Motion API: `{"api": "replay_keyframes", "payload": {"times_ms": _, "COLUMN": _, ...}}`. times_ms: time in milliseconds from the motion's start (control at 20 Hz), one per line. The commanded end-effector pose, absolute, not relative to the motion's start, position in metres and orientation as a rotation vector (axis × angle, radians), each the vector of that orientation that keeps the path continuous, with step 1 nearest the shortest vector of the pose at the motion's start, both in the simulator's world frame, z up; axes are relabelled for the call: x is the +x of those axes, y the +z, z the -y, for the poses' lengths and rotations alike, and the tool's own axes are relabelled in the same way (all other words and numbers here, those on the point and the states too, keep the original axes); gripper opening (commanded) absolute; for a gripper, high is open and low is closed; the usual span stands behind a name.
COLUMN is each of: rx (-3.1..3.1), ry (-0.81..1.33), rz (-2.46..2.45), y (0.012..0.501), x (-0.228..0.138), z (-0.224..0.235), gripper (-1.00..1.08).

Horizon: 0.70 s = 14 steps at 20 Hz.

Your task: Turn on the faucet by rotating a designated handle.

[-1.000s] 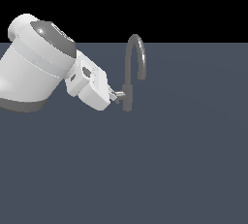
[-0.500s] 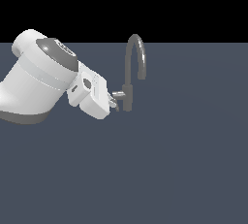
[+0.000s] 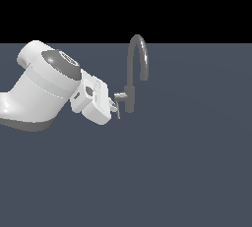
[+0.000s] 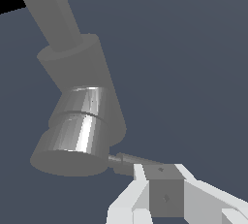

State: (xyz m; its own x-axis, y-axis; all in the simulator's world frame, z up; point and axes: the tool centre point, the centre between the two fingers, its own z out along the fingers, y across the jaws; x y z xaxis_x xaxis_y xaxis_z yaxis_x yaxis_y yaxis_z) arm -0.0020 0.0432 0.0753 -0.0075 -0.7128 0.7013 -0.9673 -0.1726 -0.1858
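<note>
The arm has swung lower since a second ago, the handle's rod now tipped downward. Nearest, the gripper [image 3: 114,106] presses against the handle [image 3: 118,103]; whether its jaws pinch the rod, I can't tell. Just beyond stands the faucet [image 3: 131,91]. Best to follow the pivot's arc without slipping off.
</note>
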Motion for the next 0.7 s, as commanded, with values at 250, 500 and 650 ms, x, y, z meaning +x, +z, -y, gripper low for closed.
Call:
{"api": "replay_keyframes", "payload": {"times_ms": 250, "rx": 1.907, "ry": 0.968, "rz": 1.738, "y": 0.051, "x": 0.011, "z": -0.038, "gripper": -1.0}}
{"api": "replay_keyframes", "payload": {"times_ms": 500, "rx": 1.9, "ry": 0.952, "rz": 1.736, "y": 0.035, "x": 0.02, "z": -0.036, "gripper": -1.0}}
{"api": "replay_keyframes", "payload": {"times_ms": 650, "rx": 1.896, "ry": 0.942, "rz": 1.735, "y": 0.025, "x": 0.026, "z": -0.035, "gripper": -1.0}}
